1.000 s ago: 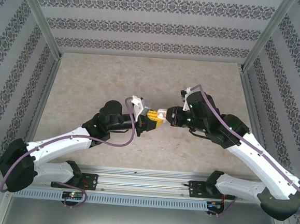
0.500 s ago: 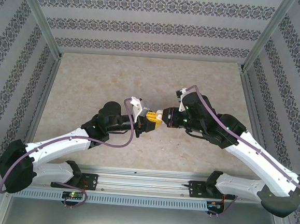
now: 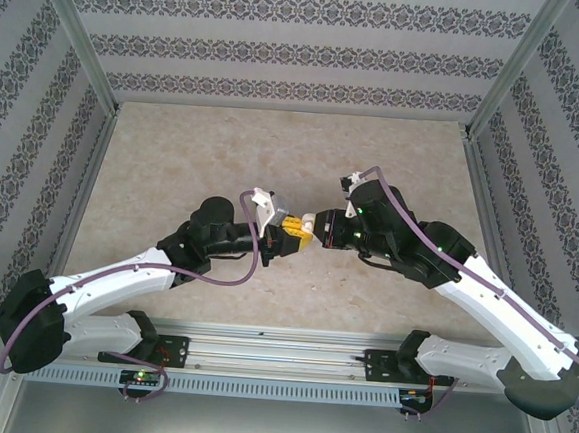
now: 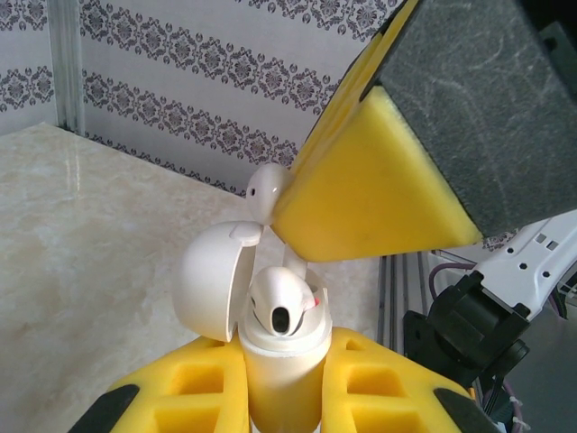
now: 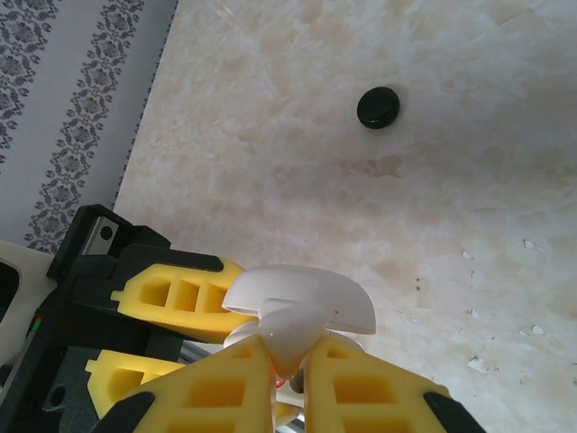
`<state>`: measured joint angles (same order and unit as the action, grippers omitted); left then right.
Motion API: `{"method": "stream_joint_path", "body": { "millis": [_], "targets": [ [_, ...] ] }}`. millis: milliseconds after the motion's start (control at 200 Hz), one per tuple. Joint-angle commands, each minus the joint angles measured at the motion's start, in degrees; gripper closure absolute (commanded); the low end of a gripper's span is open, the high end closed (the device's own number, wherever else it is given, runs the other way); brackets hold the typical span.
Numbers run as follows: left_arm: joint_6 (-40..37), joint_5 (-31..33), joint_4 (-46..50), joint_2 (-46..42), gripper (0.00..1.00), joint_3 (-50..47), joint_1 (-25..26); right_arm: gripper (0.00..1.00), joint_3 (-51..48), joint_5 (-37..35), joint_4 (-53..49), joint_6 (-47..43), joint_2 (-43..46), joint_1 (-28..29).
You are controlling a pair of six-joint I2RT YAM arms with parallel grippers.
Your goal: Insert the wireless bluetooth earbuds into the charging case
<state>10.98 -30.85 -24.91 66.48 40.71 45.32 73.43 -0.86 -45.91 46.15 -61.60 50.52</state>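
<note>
My left gripper (image 4: 281,363) is shut on the white charging case (image 4: 279,383) and holds it upright above the table. The case's lid (image 4: 212,284) is swung open to the left. One white earbud (image 4: 281,305) sits in the case's mouth. Right above it, my right gripper (image 5: 287,356) is shut on a second white earbud (image 5: 293,332); its head (image 4: 264,188) sticks out beside the yellow finger (image 4: 370,189), and its stem reaches down to the case's rim. From the top, both grippers (image 3: 293,231) (image 3: 314,223) meet tip to tip at mid-table.
A small black round disc (image 5: 378,106) lies on the beige marble tabletop (image 3: 224,151) beyond the grippers. Patterned walls and an aluminium frame (image 3: 77,49) enclose the table on three sides.
My right gripper has shifted a little to the left with its earbud, closing onto the case in my left gripper. The left arm has hardly moved.
</note>
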Motion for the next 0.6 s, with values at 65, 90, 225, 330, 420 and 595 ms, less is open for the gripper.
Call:
{"method": "stream_joint_path", "body": {
  "millis": [65, 90, 225, 330, 420, 595],
  "targets": [
    [0.60, 0.60, -4.19, -0.08, 1.00, 0.22, -0.19, 0.87, 0.41, -0.63, -4.59, 0.83, 0.21, 0.89],
    [0.62, 0.60, -4.19, 0.05, 1.00, 0.25, -0.18, 0.87, 0.63, -0.51, -4.80, 0.80, 0.07, 0.88],
    [0.62, 0.52, -4.27, 0.31, 1.00, 0.38, -0.20, 0.86, 1.21, -0.29, -5.45, 0.43, -0.66, 0.88],
    [0.45, 0.46, -4.19, 0.48, 1.00, 0.44, -0.23, 0.85, 1.27, 0.65, -5.39, 0.37, -1.41, 0.85],
    [0.35, 0.45, -4.19, 0.50, 1.00, 0.48, -0.23, 0.82, 1.84, 1.52, -5.55, 0.34, -2.29, 0.89],
    [0.11, 0.42, -4.10, 0.76, 1.00, 0.60, -0.23, 0.82, 3.27, 1.75, -6.35, -0.19, -3.68, 0.81]
  ]
}}
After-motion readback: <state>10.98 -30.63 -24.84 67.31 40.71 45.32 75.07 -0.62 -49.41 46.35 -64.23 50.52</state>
